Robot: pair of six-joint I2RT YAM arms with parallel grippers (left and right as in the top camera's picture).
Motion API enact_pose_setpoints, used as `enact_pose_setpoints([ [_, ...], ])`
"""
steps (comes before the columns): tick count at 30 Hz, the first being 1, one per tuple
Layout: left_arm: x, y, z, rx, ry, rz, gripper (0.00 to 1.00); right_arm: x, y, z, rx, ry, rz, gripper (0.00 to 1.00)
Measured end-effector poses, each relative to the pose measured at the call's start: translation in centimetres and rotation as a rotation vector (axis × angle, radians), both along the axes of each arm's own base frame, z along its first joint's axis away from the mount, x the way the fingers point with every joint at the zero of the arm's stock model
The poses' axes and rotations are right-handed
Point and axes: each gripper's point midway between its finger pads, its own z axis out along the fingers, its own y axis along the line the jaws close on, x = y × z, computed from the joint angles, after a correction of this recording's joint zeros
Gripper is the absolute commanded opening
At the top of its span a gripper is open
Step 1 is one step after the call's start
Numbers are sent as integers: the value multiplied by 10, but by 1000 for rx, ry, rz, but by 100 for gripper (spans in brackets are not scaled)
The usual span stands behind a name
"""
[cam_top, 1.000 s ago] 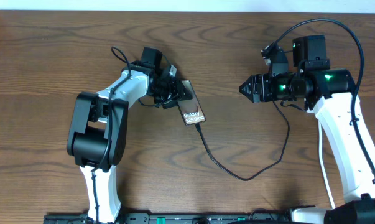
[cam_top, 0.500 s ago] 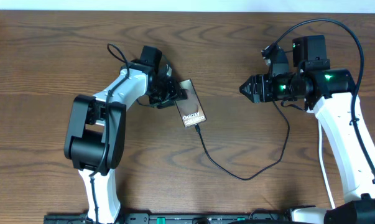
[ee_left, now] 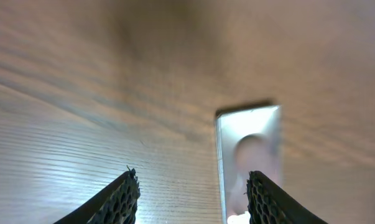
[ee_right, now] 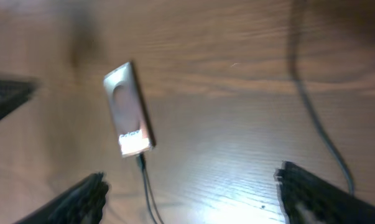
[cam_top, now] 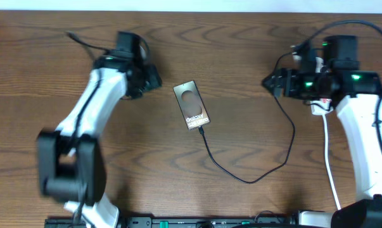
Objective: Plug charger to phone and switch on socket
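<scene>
Both left pincer (ee_left: 192,177) and right pincer (ee_right: 191,174) gape empty; charger (cam_top: 248,181) looks seated in phone (cam_top: 191,105), centre; socket (cam_top: 318,109) switch, upper right, wants pressing next.

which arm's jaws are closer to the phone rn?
Left. In the overhead view the left arm ends just up-left of the phone, jaws open. The right arm ends farther off, up-right of it, jaws open too.

phone (cam_top: 192,105) 1 | charger (cam_top: 248,182) 1 | end effectors 2: left end effector (ee_left: 192,177), right end effector (ee_right: 190,176)
</scene>
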Motion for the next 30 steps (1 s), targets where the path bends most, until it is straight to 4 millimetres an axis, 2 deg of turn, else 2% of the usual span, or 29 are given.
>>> enact_pose_setpoints([
  [1, 0, 5, 19, 3, -49, 9, 56, 2, -10, 0, -3, -1, -28, 95],
  [2, 0, 9, 37, 7, -95, 17, 64, 3, -27, 0, -13, -1, -75, 99],
  [4, -3, 15, 67, 11, -173, 26, 77, 4, -44, -2, -33, 4, -126, 99],
  [6, -6, 18, 87, 13, -224, 33, 93, 4, -67, -5, -71, 10, -190, 99],
  [8, -9, 19, 99, 15, -254, 37, 95, 3, -87, -7, -107, 16, -244, 99],
  [12, -10, 21, 102, 22, -261, 39, 96, 2, -124, -15, -174, 27, -312, 99],
  [20, -10, 21, 101, 22, -259, 39, 97, 2, -187, -50, -218, 87, -402, 99],
  [25, -10, 21, 101, 22, -259, 39, 97, 9, -212, -78, -219, 121, -446, 99],
  [30, -10, 21, 101, 22, -259, 39, 97, 20, -222, -111, -218, 153, -450, 99],
])
